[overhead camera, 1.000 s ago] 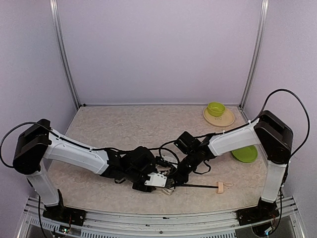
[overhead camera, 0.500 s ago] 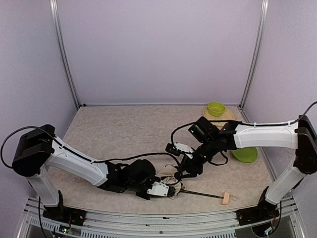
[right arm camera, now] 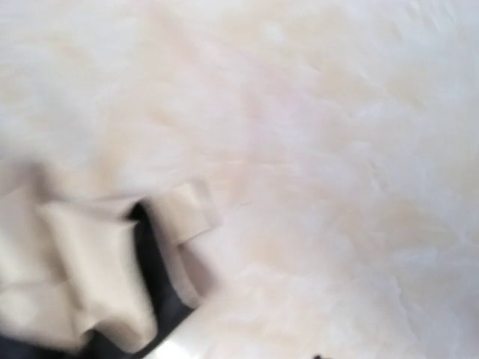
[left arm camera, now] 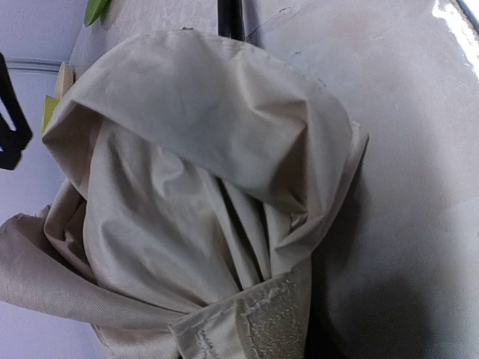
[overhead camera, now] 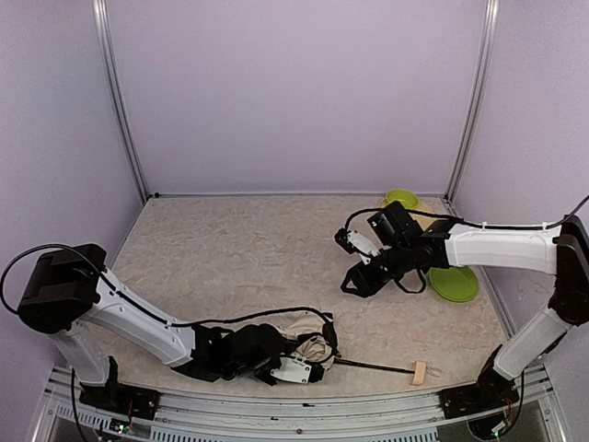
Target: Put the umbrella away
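Umbrella (overhead camera: 313, 346) fabric sat bunched right against the left gripper (overhead camera: 313, 372); the right gripper (overhead camera: 355, 284) hung well apart from it. Couldn't tell if either was open or closed.

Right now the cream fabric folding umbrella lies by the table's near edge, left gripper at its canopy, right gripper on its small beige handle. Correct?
No: the right gripper is off the beige handle, hanging farther back beside the flat lime-green plate, per the top external view. The cream umbrella and left gripper are as stated.
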`<action>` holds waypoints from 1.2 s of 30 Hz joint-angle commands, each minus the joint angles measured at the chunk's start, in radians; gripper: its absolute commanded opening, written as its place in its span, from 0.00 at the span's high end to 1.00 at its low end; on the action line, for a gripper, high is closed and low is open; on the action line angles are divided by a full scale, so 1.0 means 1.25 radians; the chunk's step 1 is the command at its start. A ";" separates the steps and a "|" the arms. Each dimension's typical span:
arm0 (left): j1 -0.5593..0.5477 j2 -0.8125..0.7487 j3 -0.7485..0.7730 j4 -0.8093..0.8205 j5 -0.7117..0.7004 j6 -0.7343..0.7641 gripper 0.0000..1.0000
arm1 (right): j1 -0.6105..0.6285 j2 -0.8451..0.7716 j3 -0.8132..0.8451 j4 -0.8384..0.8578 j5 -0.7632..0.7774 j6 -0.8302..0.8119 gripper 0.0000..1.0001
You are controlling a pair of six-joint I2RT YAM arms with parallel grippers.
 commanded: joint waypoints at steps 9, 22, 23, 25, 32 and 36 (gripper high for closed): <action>-0.030 0.092 -0.044 -0.258 0.023 0.033 1.00 | 0.017 0.254 0.009 0.190 -0.232 0.038 0.46; -0.022 0.084 -0.027 -0.270 0.030 0.032 1.00 | 0.027 0.162 -0.065 0.285 -0.469 0.091 1.00; -0.021 0.083 -0.024 -0.274 0.039 0.031 1.00 | 0.027 0.133 -0.072 0.302 -0.471 0.085 1.00; -0.020 0.081 -0.020 -0.284 0.054 0.025 1.00 | 0.029 0.081 -0.095 0.343 -0.488 0.071 1.00; 0.021 0.088 0.015 -0.316 0.126 -0.029 1.00 | 0.103 0.007 -0.315 0.575 -0.549 0.093 1.00; 0.057 0.090 0.034 -0.316 0.178 -0.058 1.00 | 0.138 0.022 -0.375 0.656 -0.541 0.139 1.00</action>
